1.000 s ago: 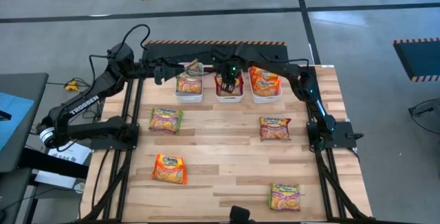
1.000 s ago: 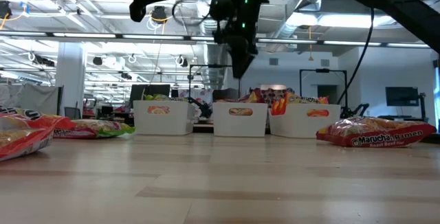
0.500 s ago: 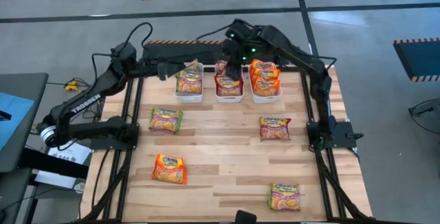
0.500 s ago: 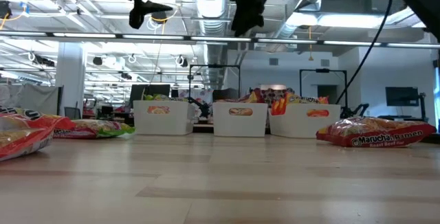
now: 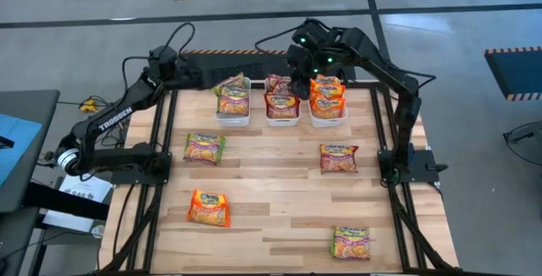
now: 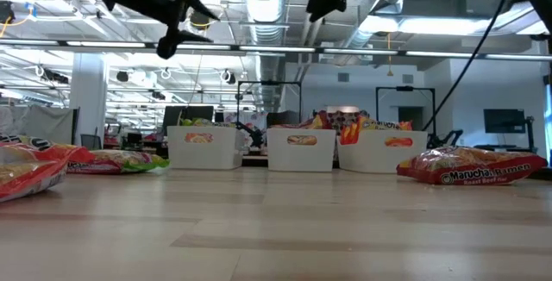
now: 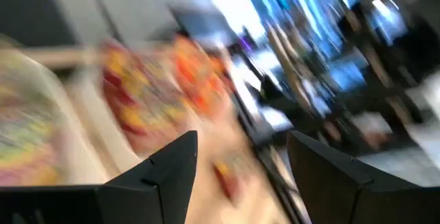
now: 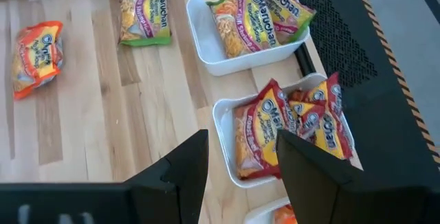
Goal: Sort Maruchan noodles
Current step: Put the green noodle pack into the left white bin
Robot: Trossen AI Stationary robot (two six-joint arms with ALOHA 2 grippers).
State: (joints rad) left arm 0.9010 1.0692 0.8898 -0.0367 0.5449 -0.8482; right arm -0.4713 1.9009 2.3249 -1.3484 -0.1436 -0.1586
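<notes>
Three white bins stand along the table's far edge. The left bin [image 5: 233,117] holds green-trimmed Maruchan packets [image 5: 233,100], the middle bin [image 5: 282,121] maroon ones [image 5: 281,104], and the right bin [image 5: 328,120] orange ones [image 5: 327,96]. Loose packets lie flat on the table: green [image 5: 204,148], orange [image 5: 208,207], maroon [image 5: 339,158] and a green-pink one [image 5: 352,242]. My right gripper [image 8: 240,141] hangs open and empty high above the middle bin's far end [image 5: 298,71]. My left gripper [image 7: 240,141] is open and empty, high up beside the left bin's far left corner [image 5: 212,78].
Both arms reach in over the table's far edge, well above the bins in the low view. The table's wooden middle [image 5: 271,183] lies bare between the loose packets. Black frame rails [image 5: 165,132] run along the left and right edges.
My right gripper has risen out of the middle bin and drawn back toward the far edge, still open and empty. My left gripper has shifted a little toward the far edge and down, rolling about its own line.
</notes>
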